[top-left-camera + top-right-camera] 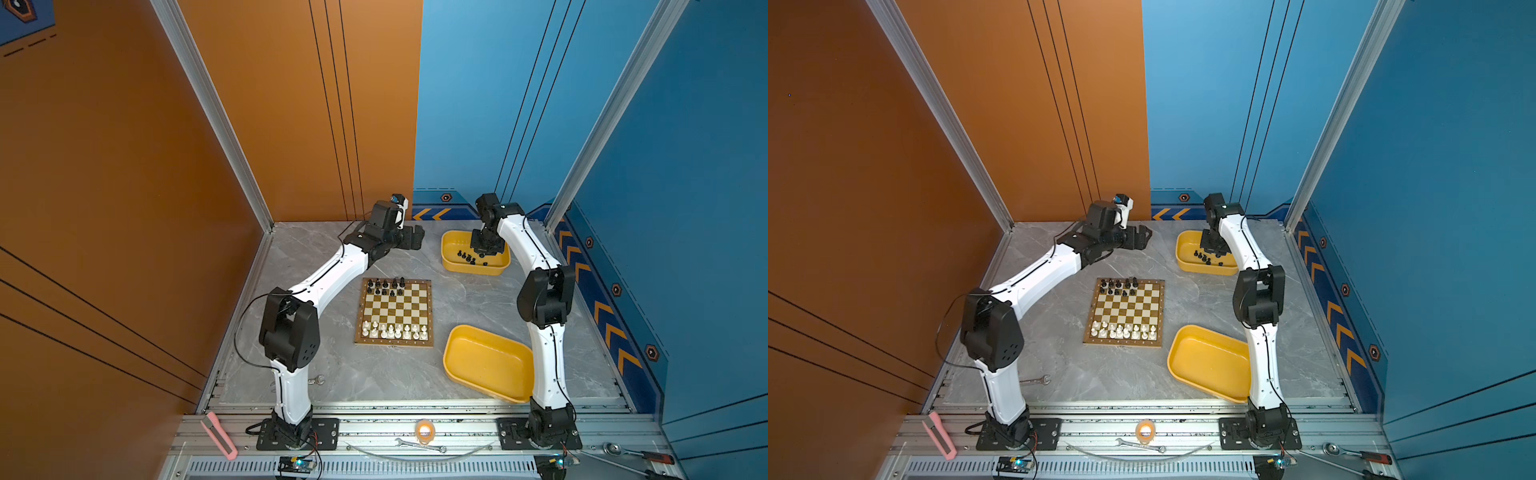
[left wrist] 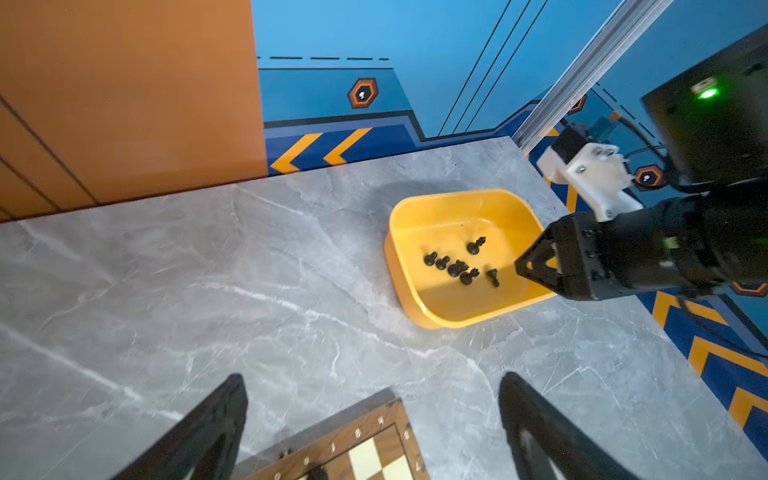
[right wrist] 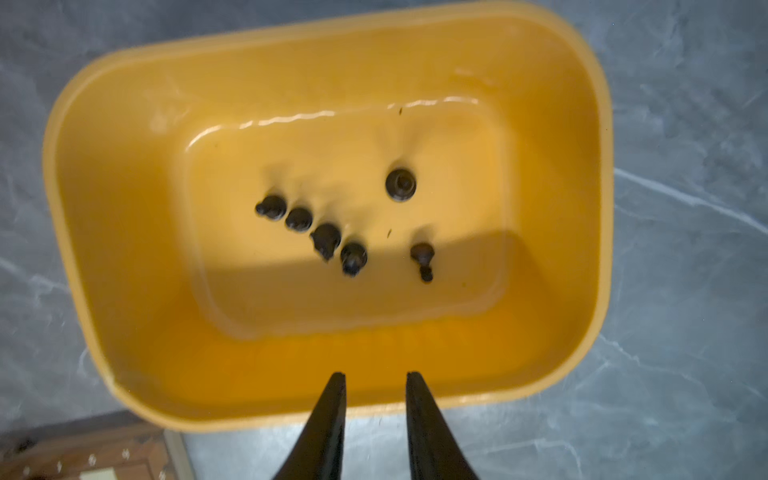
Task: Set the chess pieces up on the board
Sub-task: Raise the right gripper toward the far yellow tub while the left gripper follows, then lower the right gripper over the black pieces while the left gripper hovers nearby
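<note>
Grey marble tabletop [image 1: 478, 307]; orange wall [image 1: 124, 166], blue wall [image 1: 685, 166]. L pincer [image 2: 374, 377] spread wide; R pincer [image 3: 375, 374] narrow gap, empty.

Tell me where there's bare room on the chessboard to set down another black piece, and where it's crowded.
Bare: the middle rows of the board, between the black pieces and the white pieces, plus the far-row squares nearest the far yellow tray. Crowded: the two near rows, full of white, and the far rows' other end.
</note>
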### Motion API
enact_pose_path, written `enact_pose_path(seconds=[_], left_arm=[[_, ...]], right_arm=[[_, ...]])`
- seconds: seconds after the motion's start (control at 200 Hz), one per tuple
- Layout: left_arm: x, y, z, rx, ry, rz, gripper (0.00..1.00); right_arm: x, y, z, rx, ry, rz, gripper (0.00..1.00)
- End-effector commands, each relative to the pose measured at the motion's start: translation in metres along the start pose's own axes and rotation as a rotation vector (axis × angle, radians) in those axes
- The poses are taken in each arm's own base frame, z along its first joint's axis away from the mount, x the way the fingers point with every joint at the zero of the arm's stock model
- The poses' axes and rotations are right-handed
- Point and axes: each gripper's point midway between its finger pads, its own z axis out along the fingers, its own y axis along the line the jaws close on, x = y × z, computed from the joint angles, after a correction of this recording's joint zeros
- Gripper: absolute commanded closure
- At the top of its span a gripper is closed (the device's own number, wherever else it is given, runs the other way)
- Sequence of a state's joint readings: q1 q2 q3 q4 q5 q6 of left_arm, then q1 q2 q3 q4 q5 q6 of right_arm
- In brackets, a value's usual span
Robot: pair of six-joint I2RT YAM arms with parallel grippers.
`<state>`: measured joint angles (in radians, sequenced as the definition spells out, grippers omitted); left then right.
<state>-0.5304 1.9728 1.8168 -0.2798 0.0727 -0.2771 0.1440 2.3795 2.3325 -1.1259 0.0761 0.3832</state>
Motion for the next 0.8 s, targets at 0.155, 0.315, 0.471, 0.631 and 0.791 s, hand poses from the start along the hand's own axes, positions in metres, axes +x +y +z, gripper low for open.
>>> enact_pose_path(seconds=[0.155,0.315,0.471,0.631,0.791], left_arm=[[0.013,-0.009,0.037,0.000,0.100,0.024,0.05],[0.001,0.009,0.050,0.001,0.088,-0.003,0.05],[-0.006,0.025,0.054,-0.011,0.076,-0.028,0.05],[-0.007,0.032,0.055,-0.016,0.077,-0.058,0.05],[-0.013,0.034,0.054,-0.012,0.065,-0.058,0.05]], right_arm=[[-0.033,-0.010,0.037,0.016,-0.069,0.030,0.70],[-0.049,-0.016,0.047,-0.032,-0.106,0.102,0.66],[-0.055,-0.016,0.058,-0.055,-0.112,0.120,0.64],[-0.058,-0.010,0.048,-0.071,-0.130,0.117,0.64],[-0.082,-0.007,-0.025,-0.077,-0.276,0.075,0.64]])
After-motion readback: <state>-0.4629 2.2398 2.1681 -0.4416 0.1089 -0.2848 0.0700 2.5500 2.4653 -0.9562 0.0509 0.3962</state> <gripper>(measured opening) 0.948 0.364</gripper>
